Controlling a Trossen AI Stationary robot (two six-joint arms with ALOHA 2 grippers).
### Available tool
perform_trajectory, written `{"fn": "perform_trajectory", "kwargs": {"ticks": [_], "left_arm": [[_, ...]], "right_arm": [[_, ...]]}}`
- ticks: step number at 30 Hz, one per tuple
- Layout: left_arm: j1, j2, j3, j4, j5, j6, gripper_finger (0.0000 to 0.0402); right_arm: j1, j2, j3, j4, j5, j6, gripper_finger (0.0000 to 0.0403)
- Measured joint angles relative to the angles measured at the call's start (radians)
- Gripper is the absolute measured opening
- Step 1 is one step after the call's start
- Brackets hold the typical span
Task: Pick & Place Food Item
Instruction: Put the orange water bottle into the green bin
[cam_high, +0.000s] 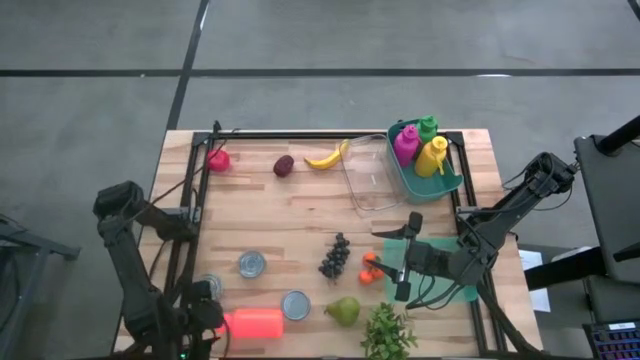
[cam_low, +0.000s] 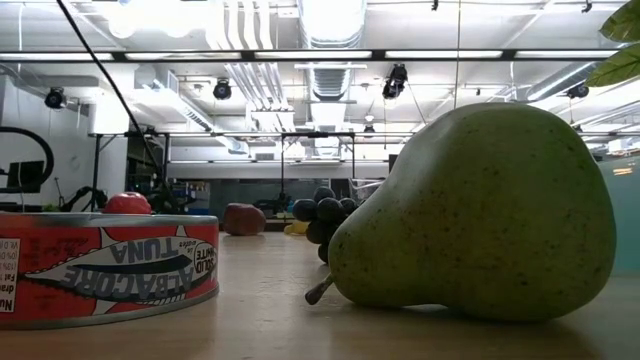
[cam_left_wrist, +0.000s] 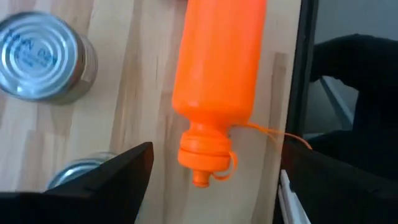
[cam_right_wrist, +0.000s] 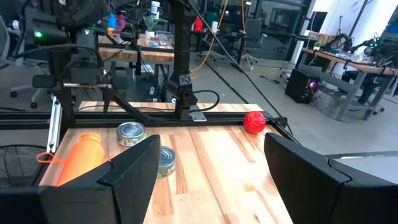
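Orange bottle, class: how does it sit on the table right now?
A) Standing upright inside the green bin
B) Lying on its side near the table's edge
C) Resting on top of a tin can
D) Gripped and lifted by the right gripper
B: the orange bottle lies flat on the wooden table by its edge, below the open fingers of the left gripper, which do not touch it.

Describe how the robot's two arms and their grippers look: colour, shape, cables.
Both arms are black, built of slim jointed links. The left arm has a bulky rounded joint housing. The right arm carries thin black cables by its wrist. The left gripper and right gripper have broad, flat, matte black fingers.
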Motion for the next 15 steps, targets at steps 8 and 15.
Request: {"fn": "perform_trajectory", "kwargs": {"ticks": [8, 15], "left_arm": [[-0.166, 0.0, -0.043, 0.055, -0.295, -0.137, 0.0361], [-0.163, 0.0, -0.083, 0.073, -0.289, -0.11, 0.0361]], "right_arm": [[0.0, 0.0, 0.0, 0.0, 0.0, -0.002, 0.0285], [0.0, 0.0, 0.0, -0.003, 0.0, -0.001, 0.0285]]}}
